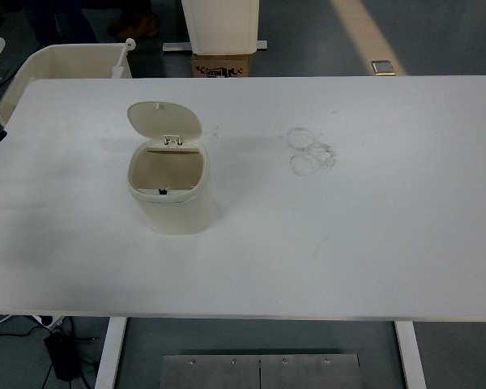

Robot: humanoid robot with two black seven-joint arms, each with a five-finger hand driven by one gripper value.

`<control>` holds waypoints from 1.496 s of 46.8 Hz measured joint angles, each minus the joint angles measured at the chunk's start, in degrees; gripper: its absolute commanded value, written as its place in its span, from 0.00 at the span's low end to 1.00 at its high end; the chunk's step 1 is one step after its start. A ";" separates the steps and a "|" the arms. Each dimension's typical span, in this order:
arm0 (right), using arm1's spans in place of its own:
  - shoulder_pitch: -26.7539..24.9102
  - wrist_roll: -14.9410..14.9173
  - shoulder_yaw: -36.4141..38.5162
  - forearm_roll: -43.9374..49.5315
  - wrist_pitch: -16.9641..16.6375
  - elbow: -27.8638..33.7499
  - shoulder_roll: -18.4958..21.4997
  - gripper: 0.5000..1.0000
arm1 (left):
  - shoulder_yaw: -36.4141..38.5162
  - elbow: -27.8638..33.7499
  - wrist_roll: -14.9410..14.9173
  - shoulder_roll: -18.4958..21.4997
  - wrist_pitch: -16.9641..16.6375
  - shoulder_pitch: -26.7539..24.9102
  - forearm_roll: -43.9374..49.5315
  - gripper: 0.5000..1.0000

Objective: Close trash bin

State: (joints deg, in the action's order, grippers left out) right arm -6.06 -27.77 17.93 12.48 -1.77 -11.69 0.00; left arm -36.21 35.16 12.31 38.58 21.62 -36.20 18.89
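The bin (169,192) stands left of centre on the tabletop (373,211) with its lid (164,120) hinged up (nothing closed yet), and no hand shows, so its state is unknowable.

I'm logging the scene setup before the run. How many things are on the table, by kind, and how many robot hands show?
Trash bin, lid open: 1
Ring-shaped marks on the table: 1 cluster
Robot hands: 0
Total: 1 object on the table, plus the marks
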 measured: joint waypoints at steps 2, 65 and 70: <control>0.00 0.00 0.00 0.00 0.00 0.00 0.00 0.98 | 0.00 0.00 0.00 0.00 0.00 0.00 0.00 1.00; 0.27 0.00 0.00 0.00 0.03 0.01 0.00 0.98 | 0.29 6.13 0.34 2.83 -7.28 -2.08 0.12 1.00; 0.27 0.00 0.00 0.01 0.02 0.01 0.00 0.98 | 0.31 10.27 -0.10 4.92 -9.98 -3.16 0.40 1.00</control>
State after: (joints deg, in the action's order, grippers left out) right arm -5.79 -27.77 17.93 12.49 -1.75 -11.68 0.00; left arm -35.90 45.43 12.21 43.50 11.64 -39.37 19.29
